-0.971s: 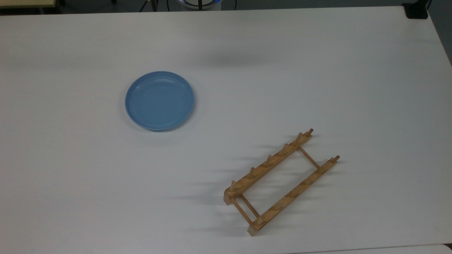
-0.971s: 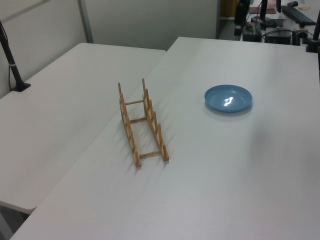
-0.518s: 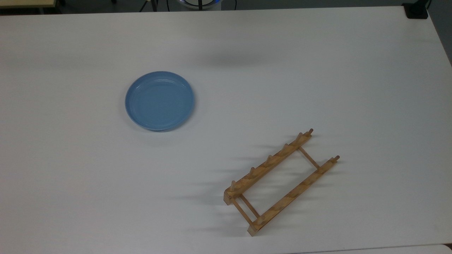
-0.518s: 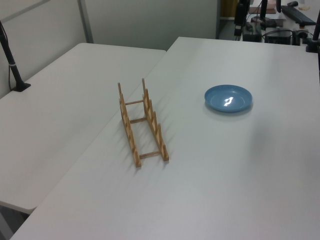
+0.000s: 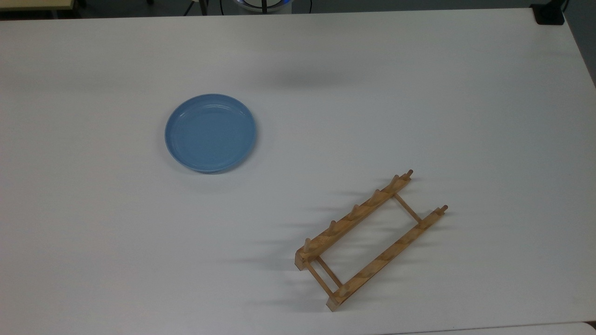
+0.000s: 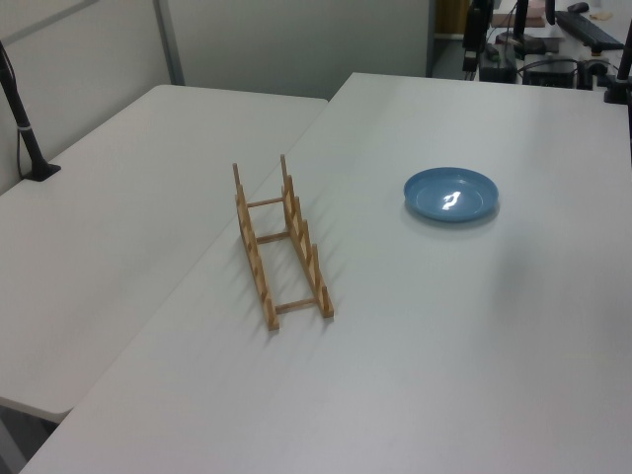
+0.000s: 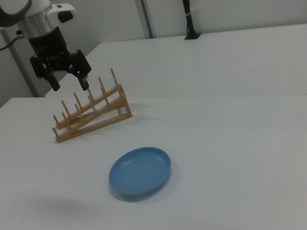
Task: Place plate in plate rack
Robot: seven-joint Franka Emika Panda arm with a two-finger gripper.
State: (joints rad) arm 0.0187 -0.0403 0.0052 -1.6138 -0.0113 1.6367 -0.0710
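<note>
The light-blue plate [image 5: 210,133] lies flat on the white table, left of centre in the top view; it also shows as the plate [image 6: 450,194] and the plate [image 7: 140,172]. The wooden plate rack [image 5: 370,239] stands empty toward the top view's lower right, seen too as the plate rack [image 6: 281,244] and the plate rack [image 7: 90,113]. In the right view my gripper [image 7: 68,79] hangs high above the table at the upper left, open, with nothing between its fingers, well apart from the plate.
A second white table [image 6: 109,227] adjoins on the left view's left. A black pole with a clamp base [image 6: 30,148] stands on it. Desks with equipment [image 6: 553,49] are beyond the far table edge.
</note>
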